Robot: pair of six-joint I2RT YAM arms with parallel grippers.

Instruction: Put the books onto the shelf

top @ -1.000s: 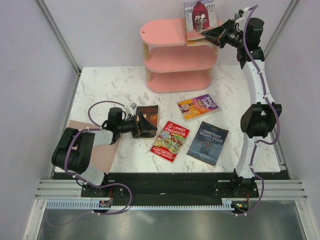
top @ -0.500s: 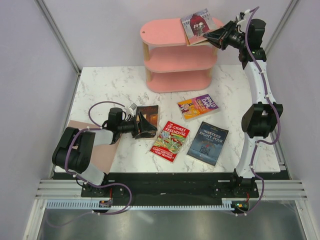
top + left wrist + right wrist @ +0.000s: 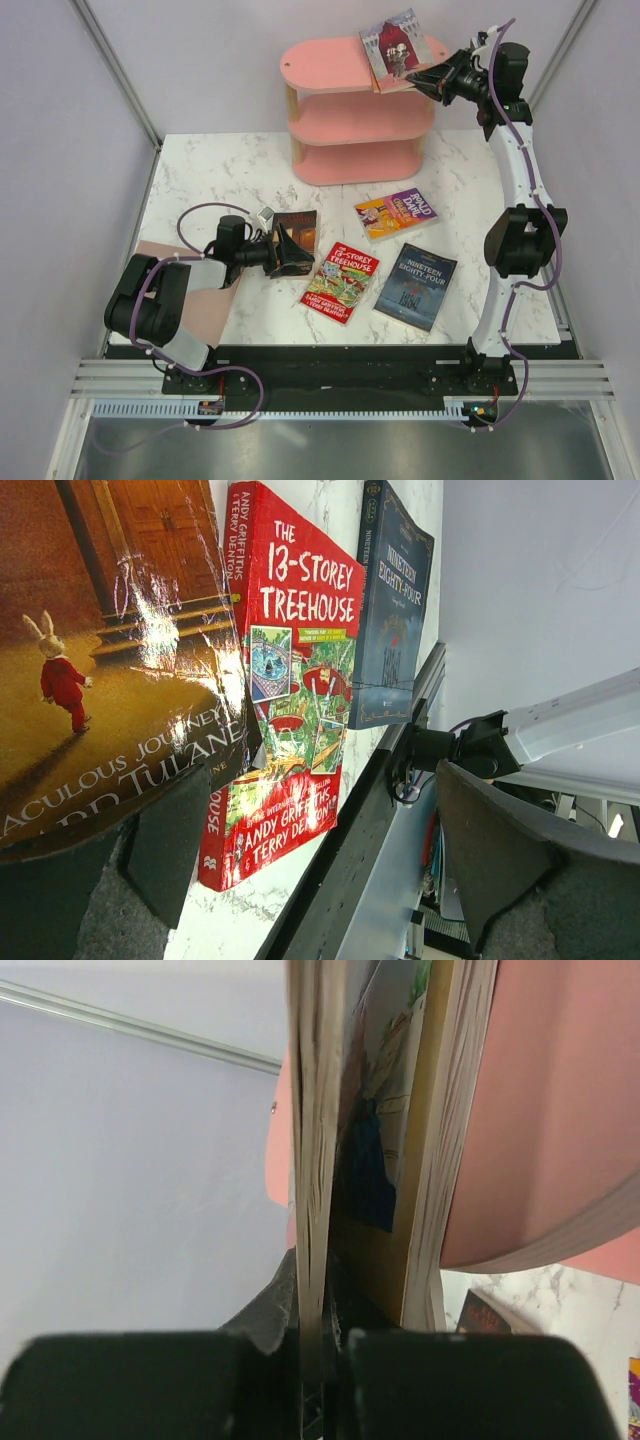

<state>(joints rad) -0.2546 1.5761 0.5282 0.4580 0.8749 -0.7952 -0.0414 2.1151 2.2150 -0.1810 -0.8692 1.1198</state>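
Upper right of frame: right hand pinches grey-pink book, tilted over top board of the shelf. Centre left: left hand spread wide at dark brown book.

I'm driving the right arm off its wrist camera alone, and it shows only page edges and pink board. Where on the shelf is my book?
Observer: The right gripper grips the grey-pink book at the right end of the shelf's top board, cover facing up.
Operator: How many books are not shelved yet?
Observer: Four lie on the table: the dark brown book, the red Treehouse, the Roald Dahl and Nineteen Eighty-Four.
Operator: And the left arm?
Observer: The left gripper is open, low at the dark brown book's edge, holding nothing.
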